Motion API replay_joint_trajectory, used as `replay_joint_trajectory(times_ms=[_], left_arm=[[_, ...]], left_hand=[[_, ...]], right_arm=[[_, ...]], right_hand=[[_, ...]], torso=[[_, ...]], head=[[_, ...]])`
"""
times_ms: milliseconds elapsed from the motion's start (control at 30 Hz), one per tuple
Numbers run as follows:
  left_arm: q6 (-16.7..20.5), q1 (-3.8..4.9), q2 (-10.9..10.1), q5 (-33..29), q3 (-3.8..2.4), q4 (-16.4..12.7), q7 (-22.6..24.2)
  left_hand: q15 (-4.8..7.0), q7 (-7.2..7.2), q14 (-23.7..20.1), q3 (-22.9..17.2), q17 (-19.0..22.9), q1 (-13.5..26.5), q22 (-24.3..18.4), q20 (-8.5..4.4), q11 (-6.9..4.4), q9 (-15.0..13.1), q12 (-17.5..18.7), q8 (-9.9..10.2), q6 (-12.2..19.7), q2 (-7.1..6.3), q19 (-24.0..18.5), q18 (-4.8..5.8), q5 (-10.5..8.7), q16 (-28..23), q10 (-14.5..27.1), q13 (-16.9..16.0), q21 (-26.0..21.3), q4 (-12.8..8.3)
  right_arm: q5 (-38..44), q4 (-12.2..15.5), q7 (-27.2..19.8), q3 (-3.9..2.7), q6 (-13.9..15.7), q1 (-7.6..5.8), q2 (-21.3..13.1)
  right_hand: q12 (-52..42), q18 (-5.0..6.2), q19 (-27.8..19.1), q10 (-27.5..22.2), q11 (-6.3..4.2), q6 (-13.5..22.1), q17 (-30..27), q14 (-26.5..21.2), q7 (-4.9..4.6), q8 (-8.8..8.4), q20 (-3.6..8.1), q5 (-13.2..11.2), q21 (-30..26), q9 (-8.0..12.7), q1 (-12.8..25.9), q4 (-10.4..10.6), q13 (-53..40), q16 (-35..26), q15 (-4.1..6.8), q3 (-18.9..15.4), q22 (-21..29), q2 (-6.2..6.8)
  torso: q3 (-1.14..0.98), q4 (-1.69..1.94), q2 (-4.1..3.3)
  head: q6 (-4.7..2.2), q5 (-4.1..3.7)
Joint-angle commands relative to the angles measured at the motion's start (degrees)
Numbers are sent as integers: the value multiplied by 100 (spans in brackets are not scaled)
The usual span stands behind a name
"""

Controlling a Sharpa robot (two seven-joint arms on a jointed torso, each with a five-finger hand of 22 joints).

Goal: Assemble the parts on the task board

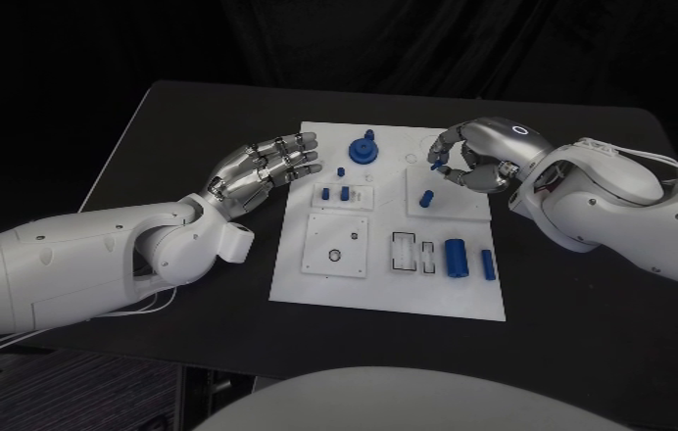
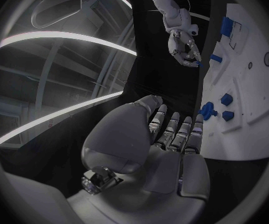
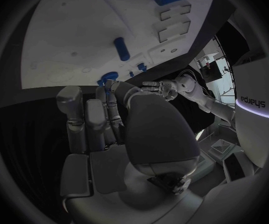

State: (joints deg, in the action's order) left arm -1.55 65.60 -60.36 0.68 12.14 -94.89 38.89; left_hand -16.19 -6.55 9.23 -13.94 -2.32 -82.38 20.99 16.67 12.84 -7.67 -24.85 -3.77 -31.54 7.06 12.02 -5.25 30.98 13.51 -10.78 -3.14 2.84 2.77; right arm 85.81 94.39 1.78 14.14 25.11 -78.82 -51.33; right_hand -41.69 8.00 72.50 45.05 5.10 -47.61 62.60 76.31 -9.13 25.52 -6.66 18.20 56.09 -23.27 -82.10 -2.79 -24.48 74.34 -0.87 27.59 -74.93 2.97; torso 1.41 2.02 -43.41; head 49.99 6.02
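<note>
A black tabletop (image 1: 169, 137) against a dark backdrop carries the white task board (image 1: 389, 274) at its middle. The left hand (image 1: 268, 169) hovers at the board's left edge, fingers spread, holding nothing. The right hand (image 1: 473, 157) pinches a small blue part (image 1: 441, 167) above the board's far right, over another blue part (image 1: 425, 198)

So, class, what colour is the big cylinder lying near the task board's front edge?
Blue. The cylinder shows best in the head view, lying on the white task board.

We see a dim, dark backdrop, the white task board (image 1: 389, 284) evenly bright, wrist views fisheye-bent with blurred, vignetted rims.
</note>
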Motion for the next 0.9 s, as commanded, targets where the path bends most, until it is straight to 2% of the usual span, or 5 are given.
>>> replay_joint_trajectory(times_ms=[33, 167, 400, 633, 900], left_arm=[[-3, -10, 10, -14, -4, -3, 651], [-4, -10, 3, -14, -4, -2, 642], [-31, -11, 26, -14, -3, 14, 626], [-62, -13, 56, -14, -3, 34, 606], [-75, -13, 69, -14, -3, 26, 559]], left_hand=[[-4, -6, -26, -36, 2, 65, -5, 5, 30, 5, -21, -13, -21, -14, -33, 97, -8, -7, -17, 2, -26, -11], [2, -17, -36, -45, 3, 75, 12, 4, 27, 4, -21, -15, -36, -15, -26, 95, -9, -14, -15, 3, -23, -14], [5, -30, -35, -54, 2, 82, 25, 4, 23, 1, -22, -19, -54, -12, -17, 92, -10, -10, -14, 3, -19, -15], [7, -43, -40, -62, 2, 99, 67, 13, 15, 3, -15, -20, -58, -23, 22, 88, -11, -13, -8, 4, -3, -20], [8, -108, -22, -123, -4, 133, 97, 15, -18, -11, -36, -45, -162, 2, 83, 84, -8, 15, -20, 1, 20, -24]], right_arm=[[314, 247, 182, 0, -58, -7, -24], [457, 615, 248, 4, -195, 29, 26], [655, 837, 270, 5, -339, 148, 305], [829, 831, 289, 4, -452, 278, 626], [908, 639, 361, 3, -689, 423, 952]], right_hand=[[-4, -84, 56, 43, 8, -22, 36, 62, 15, 35, -15, 7, 57, -7, -9, -5, 9, 32, 3, -31, -575, 56], [-2, -89, 76, 51, 7, -23, 56, 82, 16, 35, -13, 6, 83, -9, -1, 2, 16, 53, 4, -35, -581, 59], [2, -75, 48, 61, 3, -34, -10, 54, 21, 39, -13, 6, 21, -13, 12, 7, 27, 23, 4, -48, -561, 78], [-3, -71, 40, 98, -4, -22, -26, 41, 25, 21, -9, 38, 9, -8, 2, -4, 38, 18, 9, -46, -556, 91], [15, -45, -32, 101, 2, 5, -114, -20, 18, -16, -6, 81, -114, 5, -9, -17, 60, -30, 8, -34, -521, 102]], torso=[[0, 9, 4], [-2, 6, 8], [0, 7, 5], [-5, -7, 9], [-1, 6, 5]], head=[[1, 12], [1, 43], [1, 21], [1, 25], [1, 54]])
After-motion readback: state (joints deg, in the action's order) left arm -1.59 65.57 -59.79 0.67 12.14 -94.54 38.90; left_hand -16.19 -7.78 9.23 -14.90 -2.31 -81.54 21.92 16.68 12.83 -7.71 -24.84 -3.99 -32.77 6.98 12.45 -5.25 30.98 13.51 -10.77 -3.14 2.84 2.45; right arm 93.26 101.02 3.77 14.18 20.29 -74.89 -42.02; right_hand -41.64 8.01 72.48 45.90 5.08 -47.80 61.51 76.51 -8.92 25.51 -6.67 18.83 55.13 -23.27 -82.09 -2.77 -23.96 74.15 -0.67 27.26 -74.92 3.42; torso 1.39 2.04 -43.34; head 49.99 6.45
